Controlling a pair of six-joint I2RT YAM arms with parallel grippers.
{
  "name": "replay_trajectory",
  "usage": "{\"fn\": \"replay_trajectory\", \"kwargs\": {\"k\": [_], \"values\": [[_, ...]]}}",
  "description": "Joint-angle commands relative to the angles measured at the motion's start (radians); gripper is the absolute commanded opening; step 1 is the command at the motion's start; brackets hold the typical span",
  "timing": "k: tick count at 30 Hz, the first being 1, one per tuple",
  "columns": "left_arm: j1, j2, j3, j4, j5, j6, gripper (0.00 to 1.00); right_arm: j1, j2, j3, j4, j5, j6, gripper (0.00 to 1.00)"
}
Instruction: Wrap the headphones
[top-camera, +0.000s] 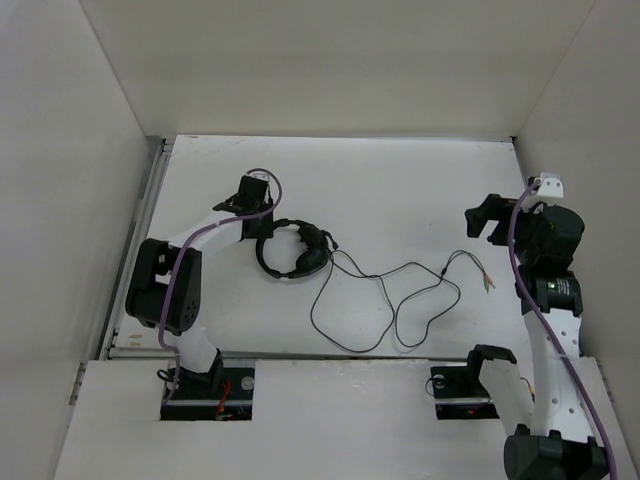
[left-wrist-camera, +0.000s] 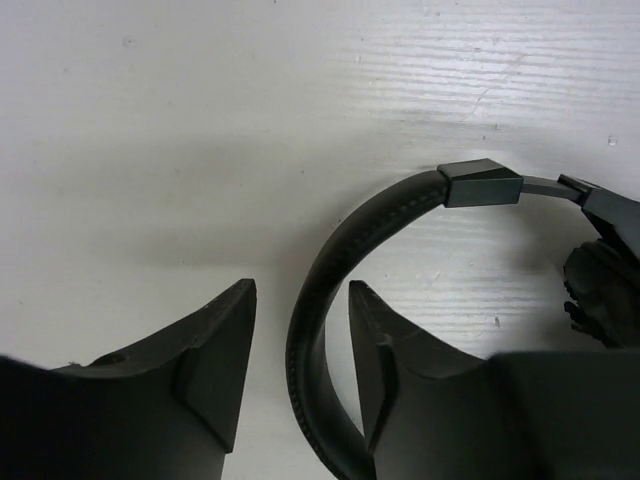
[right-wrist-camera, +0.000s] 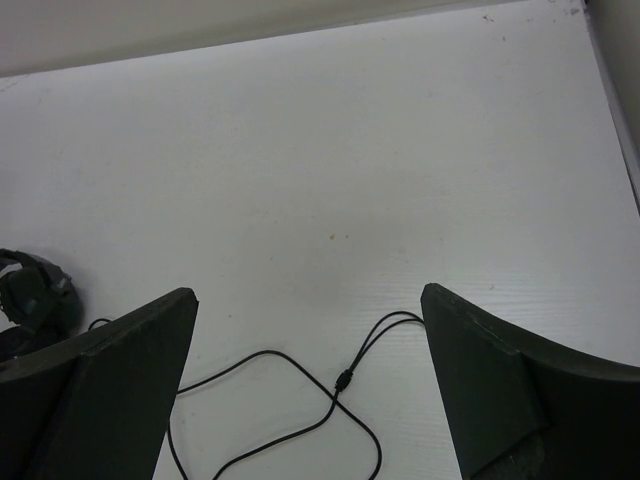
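The left claw (left-wrist-camera: 302, 288) stands narrow, its fingers astride the headband (left-wrist-camera: 335, 255) of the headphones (top-camera: 293, 252). In the left wrist view the band lies against the finger on the right of the frame. A strip of the white surface (left-wrist-camera: 200, 150) shows between the band and the other finger, so I cannot tell whether the band is pinched or only straddled. In the top view the headset lies left of centre. Its thin black cable (top-camera: 390, 300) wanders off in loose, crossing loops toward the lower middle and ends in small plugs (top-camera: 487, 280) right of centre. The right claw (right-wrist-camera: 308, 290) is wide and empty, raised above a stretch of that cable at the bottom of its own view. The step in hand looks like securing the headset so the cable can be wound. To do it well, the left claw should bite squarely on the band, not the soft earcup (left-wrist-camera: 600, 285), and hold it steady. The right claw would best take the cable close to the earcups rather than at the plugs, since the loops cross and could knot. The cable lies flat, so the fingers must reach right down to the surface.
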Motion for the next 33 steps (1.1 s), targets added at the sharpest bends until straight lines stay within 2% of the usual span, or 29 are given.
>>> {"fn": "replay_trajectory", "kwargs": {"k": [1,13,18,24,27,29,33], "values": [[-0.016,0.008,0.027,-0.025,-0.027,0.032,0.42,-0.002,-0.002,0.001,0.077,-0.013,0.021,1.0],[-0.044,-0.012,-0.08,-0.03,0.05,0.009,0.41,-0.002,0.011,0.027,0.08,-0.013,0.018,1.0],[-0.041,-0.007,-0.119,-0.01,0.071,0.035,0.36,0.002,0.016,0.038,0.073,-0.015,0.012,1.0],[-0.03,0.02,-0.134,0.037,0.077,0.069,0.22,0.003,0.016,0.035,0.07,-0.027,0.021,1.0],[-0.033,0.045,-0.127,0.057,0.079,0.079,0.21,0.003,0.016,0.035,0.07,-0.029,0.021,1.0],[-0.041,0.056,-0.116,0.062,0.076,0.081,0.25,0.003,0.013,0.035,0.065,-0.03,0.022,1.0],[-0.062,0.068,-0.085,0.061,0.047,0.089,0.45,0.003,0.004,0.036,0.059,-0.033,0.022,1.0]]}}
